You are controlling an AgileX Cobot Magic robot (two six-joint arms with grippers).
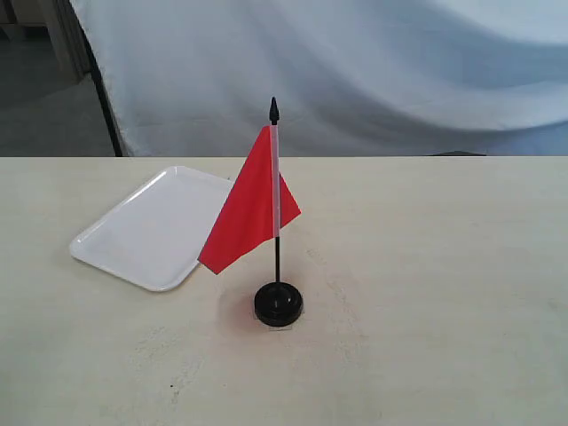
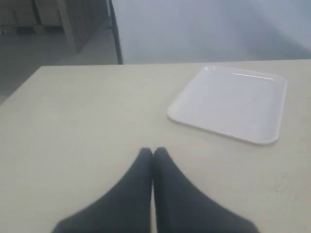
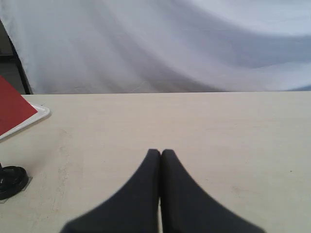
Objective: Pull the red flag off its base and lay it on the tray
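- Closed and empty, my left gripper (image 2: 153, 151) is pointing toward the tray (image 2: 233, 104).
- My right gripper (image 3: 161, 153) is sitting closed and empty too.
- Upright in its base (image 1: 278, 303), the flag (image 1: 248, 213) is standing beside the tray.

Soft, even light on my feeds.
I see a faint shadow under the base (image 1: 279, 304); the left gripper (image 2: 153, 153) and right gripper (image 3: 161, 153) blur at 6 o'clock in the wrist views.

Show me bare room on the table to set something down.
Right of the red flag and base, the table is bare to the exterior view's right edge. The strip in front of the tray and base is bare, and the tray holds nothing. Tightest: between tray and base, under the cloth.
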